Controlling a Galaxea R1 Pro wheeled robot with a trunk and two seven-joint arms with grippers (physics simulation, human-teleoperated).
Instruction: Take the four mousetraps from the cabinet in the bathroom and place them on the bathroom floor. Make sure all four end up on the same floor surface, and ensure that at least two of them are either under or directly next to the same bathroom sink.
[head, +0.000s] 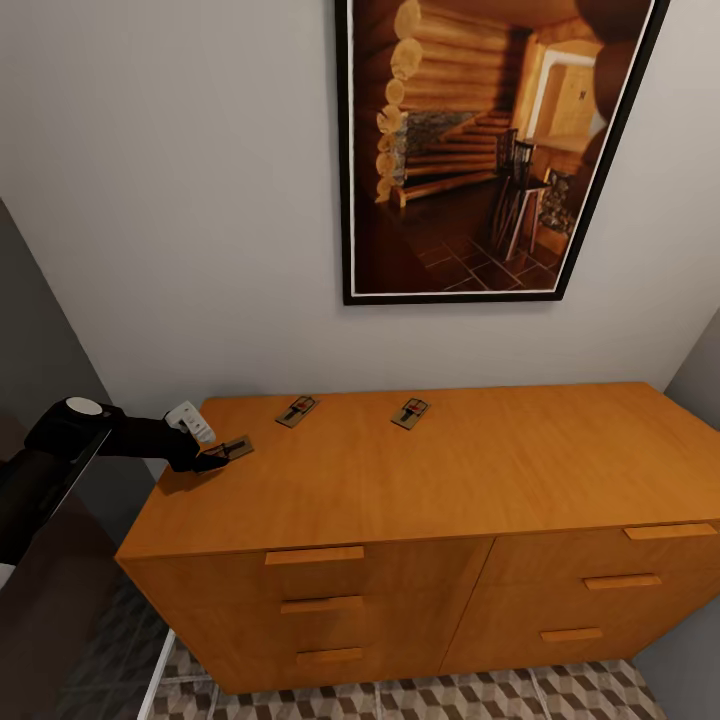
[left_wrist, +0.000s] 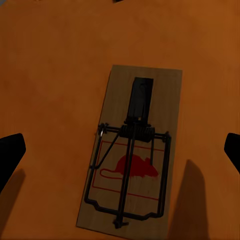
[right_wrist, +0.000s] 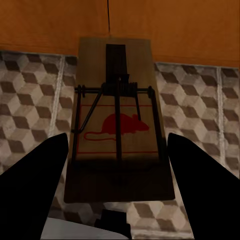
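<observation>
Now | L hand (head: 212, 460) released over mousetrap (head: 233, 447) on cabinet (head: 420, 480) | R hand (right_wrist: 117, 165) grasping mousetrap (right_wrist: 119, 125)

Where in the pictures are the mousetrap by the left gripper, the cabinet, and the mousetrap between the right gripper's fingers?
mousetrap by the left gripper (left_wrist: 131, 150): left wrist view, on its spring coil.
cabinet (head: 450, 480): head view, on its bare top.
mousetrap between the right gripper's fingers (right_wrist: 117, 122): right wrist view, on its red mouse mark.

Black-framed log-cabin picture (head: 480, 150) on grey wall (head: 180, 200).
</observation>
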